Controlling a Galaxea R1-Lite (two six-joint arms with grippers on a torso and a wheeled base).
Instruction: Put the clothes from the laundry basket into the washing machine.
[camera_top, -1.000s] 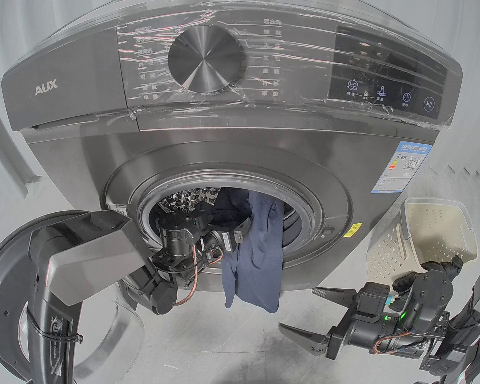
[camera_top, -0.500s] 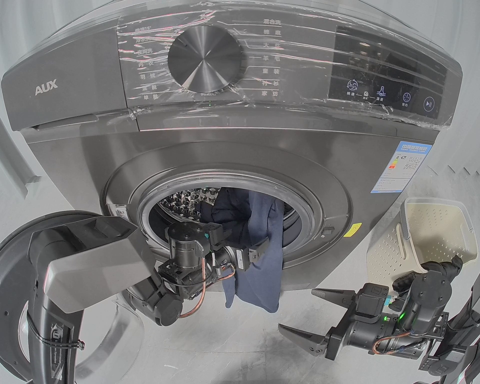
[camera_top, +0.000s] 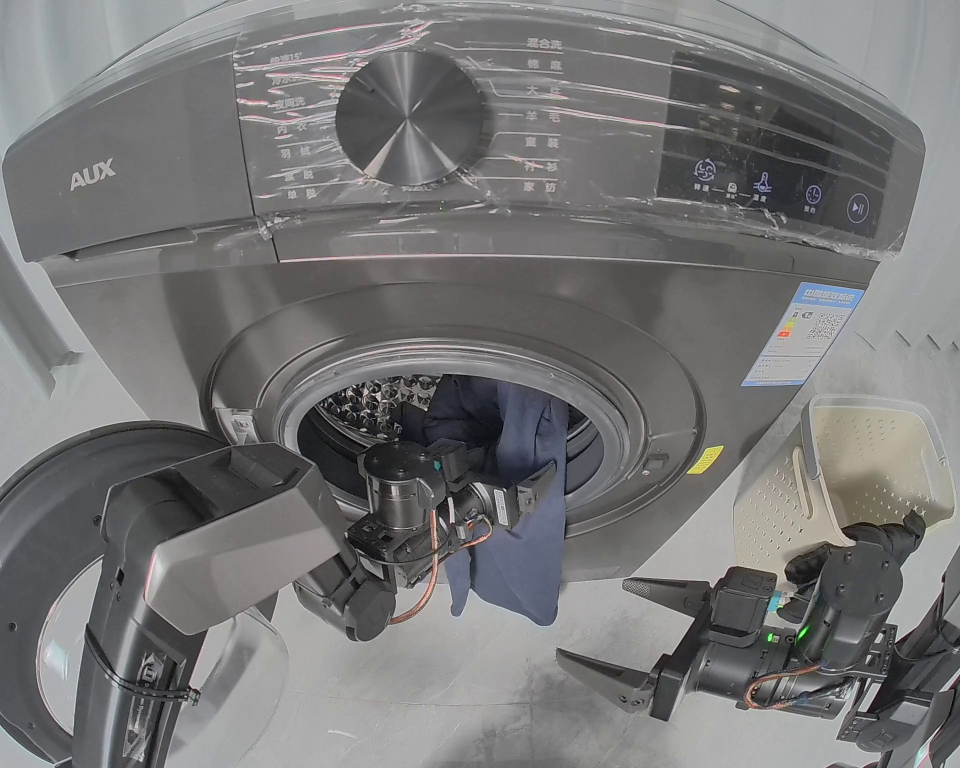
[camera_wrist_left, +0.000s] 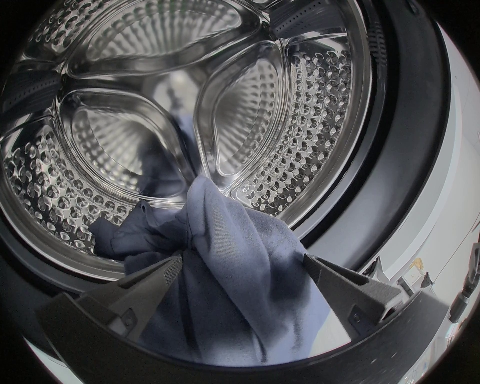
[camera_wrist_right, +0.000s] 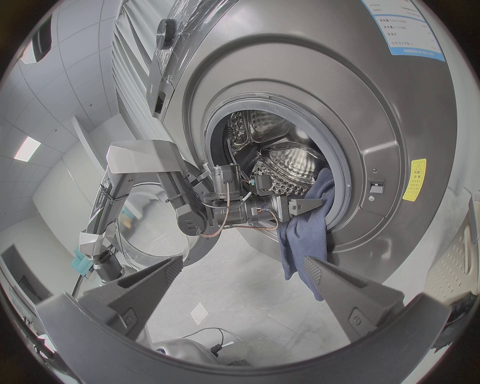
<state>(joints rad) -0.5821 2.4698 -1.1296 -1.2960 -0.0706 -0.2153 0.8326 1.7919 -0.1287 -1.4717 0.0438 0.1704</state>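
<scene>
While its two dark, wedge-shaped fingers (camera_wrist_left: 152, 281) stand spread wide, the left hand (camera_wrist_left: 245, 287) sits at the mouth of the washing machine (camera_top: 450, 300), released, with soft cloth bulging between the fingers but not pinched. That cloth is a dark blue garment (camera_top: 515, 545) of matte, slightly fuzzy knit. It is folded over the black rubber seal of the round opening: its upper part is bunched in creases just inside the drum (camera_wrist_left: 295, 115), and its lower part hangs limp down the grey metal front towards the floor (camera_top: 450, 680).

The drum is polished steel, embossed with rows of small dimples and holes and set with smooth curved paddles. The round, glass-centred door (camera_top: 40, 560) stands swung open at the left. Above, a brushed metal dial (camera_top: 410, 118) sits under wrinkled clear film.

Well apart, low on the right, the right hand (camera_top: 628, 635) is also released, its pointed fingers splayed on nothing. Behind it stands the laundry basket (camera_top: 870, 450), cream plastic with perforated walls and rounded corners.
</scene>
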